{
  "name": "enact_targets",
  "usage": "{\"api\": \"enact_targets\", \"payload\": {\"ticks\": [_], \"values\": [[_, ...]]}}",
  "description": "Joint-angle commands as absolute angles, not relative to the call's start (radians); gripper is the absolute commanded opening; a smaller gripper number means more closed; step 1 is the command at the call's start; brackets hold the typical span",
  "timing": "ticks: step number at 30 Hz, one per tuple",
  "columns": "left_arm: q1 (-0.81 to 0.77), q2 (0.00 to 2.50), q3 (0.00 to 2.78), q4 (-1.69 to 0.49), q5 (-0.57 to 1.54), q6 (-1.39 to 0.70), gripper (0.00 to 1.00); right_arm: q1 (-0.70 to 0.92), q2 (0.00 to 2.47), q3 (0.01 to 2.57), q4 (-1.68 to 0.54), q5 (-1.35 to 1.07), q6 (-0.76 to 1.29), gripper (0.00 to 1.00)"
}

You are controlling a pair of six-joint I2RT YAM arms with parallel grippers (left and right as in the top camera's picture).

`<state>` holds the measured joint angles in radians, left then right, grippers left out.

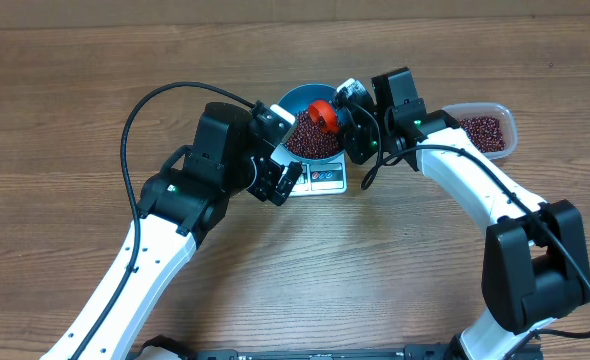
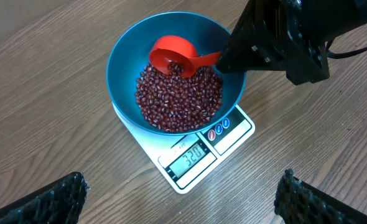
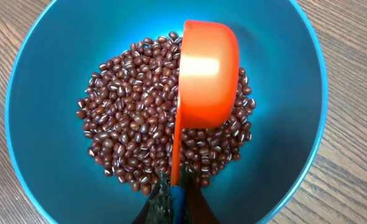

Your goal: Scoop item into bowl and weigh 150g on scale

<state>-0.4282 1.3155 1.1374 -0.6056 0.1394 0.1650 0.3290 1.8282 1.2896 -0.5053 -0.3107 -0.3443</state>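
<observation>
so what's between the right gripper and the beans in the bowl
Only the red scoop: the right gripper is shut on its handle, its cup tipped sideways over the beans. The right wrist view shows it best.

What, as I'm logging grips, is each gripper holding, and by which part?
The right gripper pinches the orange-red scoop by its handle. The left gripper is open, holding nothing.

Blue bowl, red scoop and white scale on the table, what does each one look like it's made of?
Round deep blue bowl: probably plastic or melamine; smooth, even colour, soft satin sheen.
Round orange-red scoop: moulded plastic, glossy, a bright highlight on its back.
Flat white rectangular scale: seemingly a smooth plastic casing, semi-matte, with a display window.
</observation>
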Motion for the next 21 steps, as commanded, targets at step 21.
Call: {"api": "enact_targets", "payload": {"ticks": [21], "values": [[-0.426, 1.296, 1.137, -0.606, 0.154, 0.184, 0.99, 0.378, 1.848, 1.309, -0.498, -0.413, -0.343, 0.04]]}}
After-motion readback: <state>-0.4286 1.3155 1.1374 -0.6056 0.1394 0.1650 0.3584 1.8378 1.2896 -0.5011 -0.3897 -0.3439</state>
